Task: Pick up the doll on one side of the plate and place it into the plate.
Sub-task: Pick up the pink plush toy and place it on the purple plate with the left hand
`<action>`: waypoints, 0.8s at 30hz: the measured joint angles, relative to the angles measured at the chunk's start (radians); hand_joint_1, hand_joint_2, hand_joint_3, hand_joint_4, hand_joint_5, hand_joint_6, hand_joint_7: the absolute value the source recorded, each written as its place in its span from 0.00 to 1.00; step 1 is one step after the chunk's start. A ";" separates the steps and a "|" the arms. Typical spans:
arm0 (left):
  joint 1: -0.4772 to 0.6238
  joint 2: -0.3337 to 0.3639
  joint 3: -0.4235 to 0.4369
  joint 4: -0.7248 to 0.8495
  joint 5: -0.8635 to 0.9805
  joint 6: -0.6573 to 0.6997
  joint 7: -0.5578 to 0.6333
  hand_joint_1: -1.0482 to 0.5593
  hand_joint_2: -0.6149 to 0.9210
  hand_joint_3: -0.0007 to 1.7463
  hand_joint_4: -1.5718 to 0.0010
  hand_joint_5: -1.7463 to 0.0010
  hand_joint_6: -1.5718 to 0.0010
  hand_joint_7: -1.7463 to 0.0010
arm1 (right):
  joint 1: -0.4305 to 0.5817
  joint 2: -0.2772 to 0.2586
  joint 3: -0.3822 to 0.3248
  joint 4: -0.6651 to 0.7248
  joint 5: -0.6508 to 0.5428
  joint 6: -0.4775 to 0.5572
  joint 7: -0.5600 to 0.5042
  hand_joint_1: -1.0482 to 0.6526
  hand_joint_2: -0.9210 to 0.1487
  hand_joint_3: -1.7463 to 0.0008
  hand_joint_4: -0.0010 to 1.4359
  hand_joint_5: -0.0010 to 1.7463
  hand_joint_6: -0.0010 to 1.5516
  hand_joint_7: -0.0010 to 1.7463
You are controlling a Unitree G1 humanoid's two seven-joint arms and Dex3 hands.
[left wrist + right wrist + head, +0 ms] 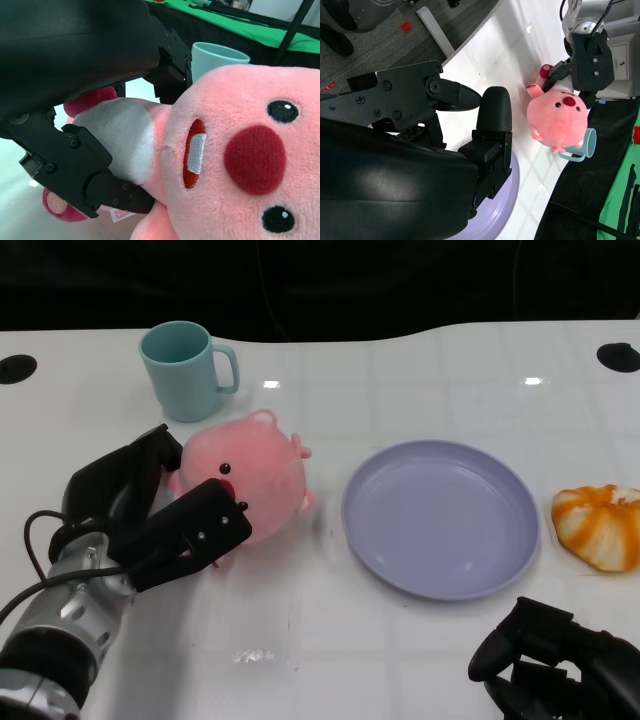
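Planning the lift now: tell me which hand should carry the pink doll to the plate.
Left. The left hand already has its fingers around the pink doll, which sits on the left side of the purple plate. The right hand hovers near the table's front edge, holding nothing, on the plate's far side from the doll.

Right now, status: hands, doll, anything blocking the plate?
Left hand grips pink plush doll. Right hand idle, holds nothing. Lilac round plate bare, path clear. Teal mug behind doll.
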 measured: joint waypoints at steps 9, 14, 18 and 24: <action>0.028 -0.011 0.000 -0.240 -0.002 0.036 -0.094 0.57 0.76 0.60 0.42 0.00 0.53 0.00 | 0.000 0.000 0.002 0.000 -0.003 0.011 0.000 0.47 0.00 0.70 0.44 1.00 0.30 0.94; 0.021 -0.039 -0.033 -0.311 0.029 0.034 -0.124 0.55 0.65 0.74 0.41 0.00 0.51 0.00 | 0.000 0.001 0.005 0.000 -0.003 0.011 -0.001 0.47 0.00 0.70 0.45 1.00 0.30 0.94; -0.007 -0.077 -0.056 -0.327 0.057 0.044 -0.143 0.56 0.63 0.70 0.41 0.00 0.48 0.10 | 0.000 0.004 0.011 0.000 -0.003 0.011 -0.004 0.47 0.00 0.70 0.45 1.00 0.30 0.95; -0.069 -0.140 -0.093 -0.328 0.089 0.071 -0.171 0.55 0.65 0.72 0.39 0.00 0.50 0.00 | 0.001 0.008 0.030 -0.001 -0.002 0.012 -0.008 0.46 0.00 0.70 0.46 1.00 0.30 0.95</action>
